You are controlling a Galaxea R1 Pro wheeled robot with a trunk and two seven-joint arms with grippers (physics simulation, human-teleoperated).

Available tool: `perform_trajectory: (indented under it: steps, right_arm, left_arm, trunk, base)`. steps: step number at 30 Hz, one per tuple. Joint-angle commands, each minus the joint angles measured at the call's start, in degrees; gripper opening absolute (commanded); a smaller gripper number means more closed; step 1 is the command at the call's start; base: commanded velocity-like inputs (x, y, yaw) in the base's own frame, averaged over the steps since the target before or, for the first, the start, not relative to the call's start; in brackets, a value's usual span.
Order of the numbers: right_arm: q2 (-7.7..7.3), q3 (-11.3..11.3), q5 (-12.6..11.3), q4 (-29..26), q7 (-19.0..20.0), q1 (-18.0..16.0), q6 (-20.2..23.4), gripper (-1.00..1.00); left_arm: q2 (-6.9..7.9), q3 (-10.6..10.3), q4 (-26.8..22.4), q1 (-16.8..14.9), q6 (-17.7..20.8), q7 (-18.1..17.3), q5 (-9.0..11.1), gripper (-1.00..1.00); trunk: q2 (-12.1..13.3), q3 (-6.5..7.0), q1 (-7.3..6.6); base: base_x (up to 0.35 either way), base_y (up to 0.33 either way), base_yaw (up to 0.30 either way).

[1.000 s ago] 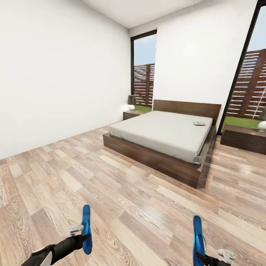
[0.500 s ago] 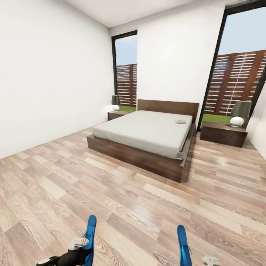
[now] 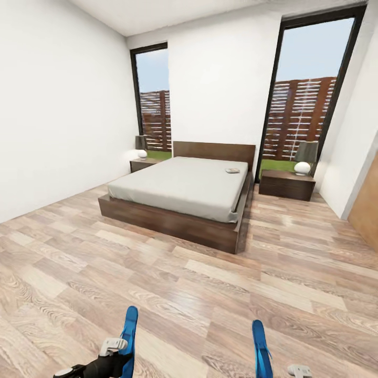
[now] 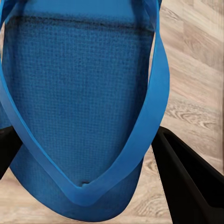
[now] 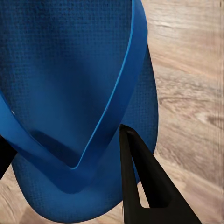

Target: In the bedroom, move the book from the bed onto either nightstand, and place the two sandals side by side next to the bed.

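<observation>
The bedroom is white-walled, with a light wood-plank floor [image 3: 294, 252] and two tall dark-framed windows [image 3: 310, 89] that look out on a slatted brown fence and a strip of grass. Against the far wall between those windows stands the bed [image 3: 181, 202], a low platform with a dark brown frame and headboard and a plain light grey mattress. On the mattress, near the headboard and toward the edge at the head view's right, lies the book [image 3: 232, 170], flat and too small to read. A dark-brown nightstand [image 3: 287, 185] sits just beside the bed at that view's right, carrying a lamp [image 3: 304, 157] with a round white base and a grey shade; a second nightstand [image 3: 143, 164] stands at the bed's other side with a like lamp [image 3: 141, 146] on it. At the bottom of the head view, well apart from the bed, each arm carries one bright blue sandal. The left gripper [image 3: 116, 353] is closed upon the left sandal [image 3: 129, 336], which stands on edge; the left wrist view shows its sole and strap [image 4: 84, 107] between the dark fingers [image 4: 191, 182]. The right gripper [image 3: 286, 369] likewise clamps the right sandal [image 3: 260, 346], whose sole [image 5: 70, 84] the right wrist view shows, a black finger [image 5: 144, 186] lying across it.
</observation>
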Motion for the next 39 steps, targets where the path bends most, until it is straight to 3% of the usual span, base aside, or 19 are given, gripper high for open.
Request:
perform_trajectory:
  steps: [1,39]
  right_arm:
    - [0.0,-0.2,-0.2,0.1,0.2,-0.1,0.0,-1.0]
    - [-0.15,-0.3,-0.3,0.1,0.4,-0.1,0.0,-1.0]
  left_arm:
    - [0.0,0.4,0.1,0.0,-0.5,-0.2,-0.6,-1.0]
    - [-0.08,0.4,0.3,0.0,-0.4,-0.2,-0.6,-1.0]
  trunk:
    - [0.0,-0.06,-0.01]
    - [0.0,-0.06,-0.01]
  base:
    - [0.0,0.0,-0.284]
    - [0.0,0.0,-0.284]
